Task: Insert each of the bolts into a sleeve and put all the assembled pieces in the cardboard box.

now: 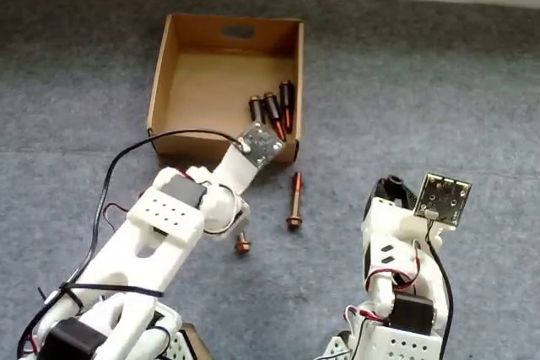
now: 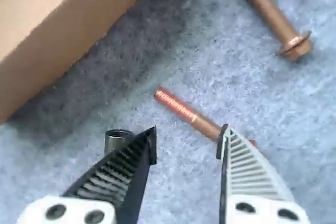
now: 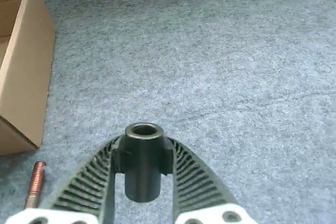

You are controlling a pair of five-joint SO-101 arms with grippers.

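**A:** Three assembled pieces lie side by side in the cardboard box, in the corner closest to the loose bolts. So I judge the job past halfway.

**B:** Two bolts lie out on the carpet. The near bolt is flat on the carpet, and the left gripper hangs over it part open, one finger above the shank and neither touching. That reads as lining up for a pinch.

**A:** And the far bolt?

**B:** It lies apart from the first, near the box's front wall, head pointing away from the box. It probably waits its turn.

**A:** What does the right gripper carry?

**B:** A dark sleeve, clamped between both fingers and raised off the table, well to the side of the box. Its open bore faces up toward the wrist camera, presumably so a bolt can be fed straight in.

**A:** Any other sleeve about?

**B:** A second sleeve lies on its side on the carpet, just beside one left finger, close enough that a careless closing could knock it.
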